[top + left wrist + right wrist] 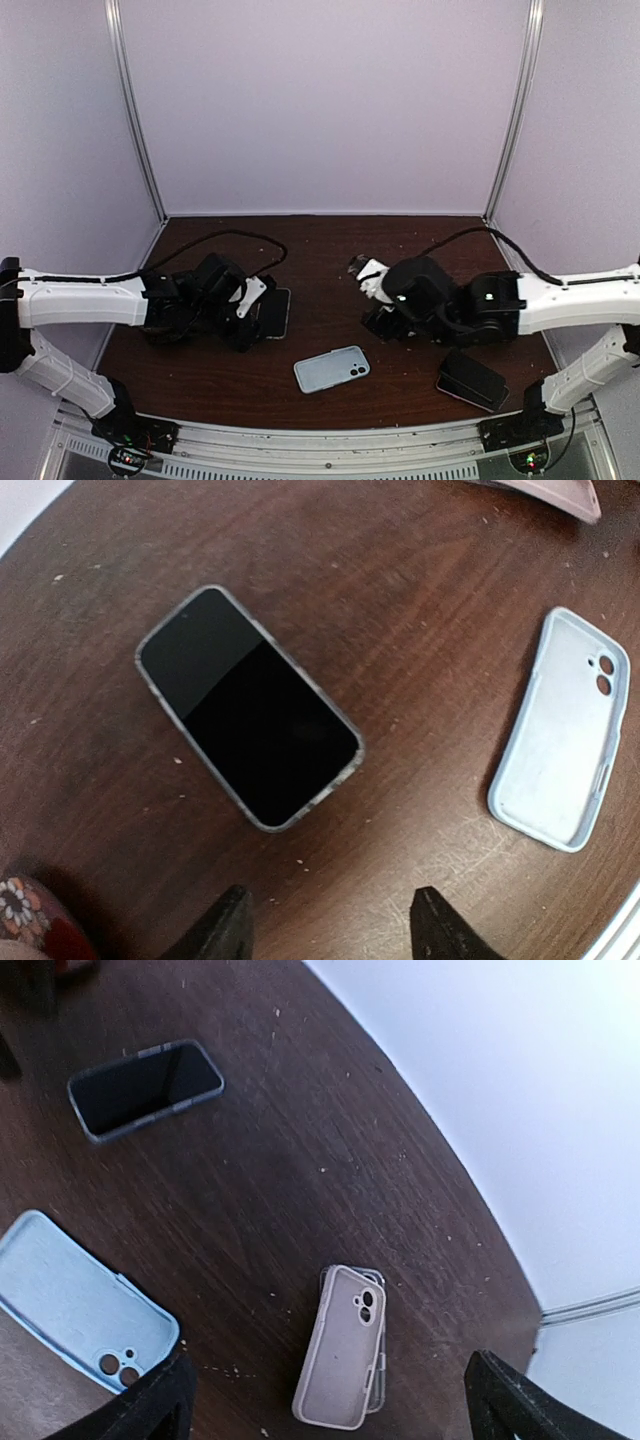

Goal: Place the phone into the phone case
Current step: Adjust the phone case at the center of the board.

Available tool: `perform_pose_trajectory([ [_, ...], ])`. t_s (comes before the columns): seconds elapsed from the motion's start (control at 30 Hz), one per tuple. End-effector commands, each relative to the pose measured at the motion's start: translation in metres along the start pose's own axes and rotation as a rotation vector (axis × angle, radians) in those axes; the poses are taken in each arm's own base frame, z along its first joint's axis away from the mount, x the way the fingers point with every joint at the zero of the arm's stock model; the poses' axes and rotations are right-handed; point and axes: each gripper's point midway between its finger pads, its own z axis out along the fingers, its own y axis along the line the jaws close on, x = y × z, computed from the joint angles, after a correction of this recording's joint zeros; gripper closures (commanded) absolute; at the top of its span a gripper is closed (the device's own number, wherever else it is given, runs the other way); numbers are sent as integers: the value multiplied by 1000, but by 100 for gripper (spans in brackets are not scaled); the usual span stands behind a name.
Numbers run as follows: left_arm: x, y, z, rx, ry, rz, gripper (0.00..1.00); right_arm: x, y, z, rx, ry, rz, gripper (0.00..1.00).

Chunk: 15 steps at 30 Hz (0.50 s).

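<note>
The phone [248,708] lies screen-up on the brown table, dark with a grey rim, just ahead of my left gripper [333,930]. That gripper is open with nothing between its fingers. The top view shows the phone [272,312] beside the left gripper [250,312]. A light blue phone case [331,369] lies inside-up at the table's middle front, to the right of the phone [565,730]. My right gripper [340,1405] stands wide open over a pale pink case [345,1348], touching nothing. The right wrist view also holds the phone [145,1088] and the blue case [70,1305].
The pale pink case rests on a clear case [378,1360], and its edge shows far off in the left wrist view [550,492]. A dark flat phone-like object [471,380] lies near the right front corner. White walls close the back [320,100] and sides.
</note>
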Motion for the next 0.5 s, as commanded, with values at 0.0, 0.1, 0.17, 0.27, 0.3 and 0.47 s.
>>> perform_pose_trajectory([
  [0.0, -9, -34, 13, 151, -6, 80, 48, -10, 8, -30, -242, -237, 544, 37],
  [0.1, -11, -52, 26, 222, 21, 120, 67, 28, 21, -30, -286, -93, 677, 99],
  [0.17, -11, -56, 38, 229, 46, 145, 84, 55, 38, -24, -300, 61, 709, 100],
  [0.27, -12, -61, 54, 235, 83, 180, 90, 72, 80, -17, -383, 217, 722, 100],
  [0.3, -12, -62, 59, 237, 95, 187, 92, 75, 93, -14, -407, 260, 726, 100],
  [0.47, -4, -70, 77, 270, 156, 211, 95, 93, 132, 1, -447, 417, 754, 100],
])
